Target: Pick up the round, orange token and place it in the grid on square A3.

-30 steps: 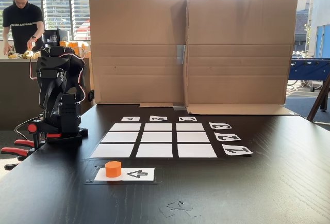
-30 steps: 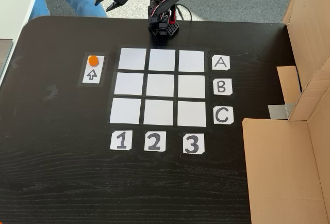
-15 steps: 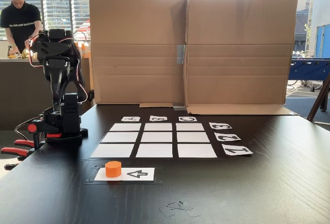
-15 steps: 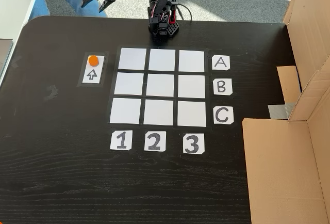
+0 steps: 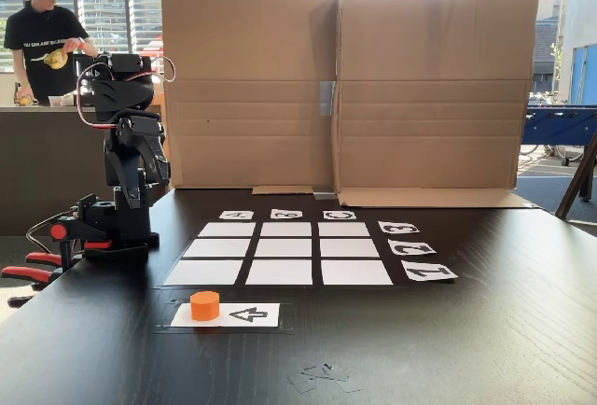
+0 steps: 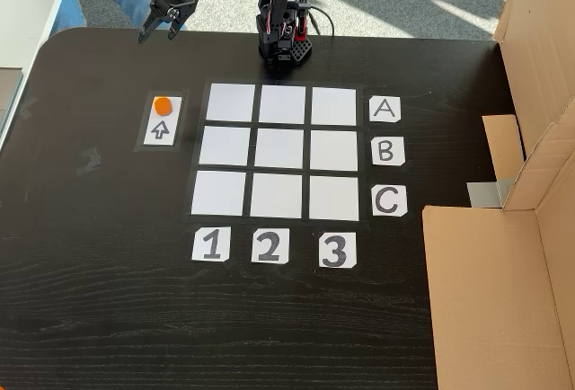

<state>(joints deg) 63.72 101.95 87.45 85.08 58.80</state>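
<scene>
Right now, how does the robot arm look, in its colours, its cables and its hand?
The arm is built of black plastic segments, with thin red and white cables looping along its upper part. Its base is black with a round red knob, and red-handled clamps hold it to the table edge. In the fixed view from above, the hand is black too, with two pointed fingers.

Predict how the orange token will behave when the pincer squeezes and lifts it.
The token looks like solid plastic, so probably stiff and light. It is squat and sits flat, so tipping seems unlikely. Its smooth sides may slip in the open pincer.
</scene>
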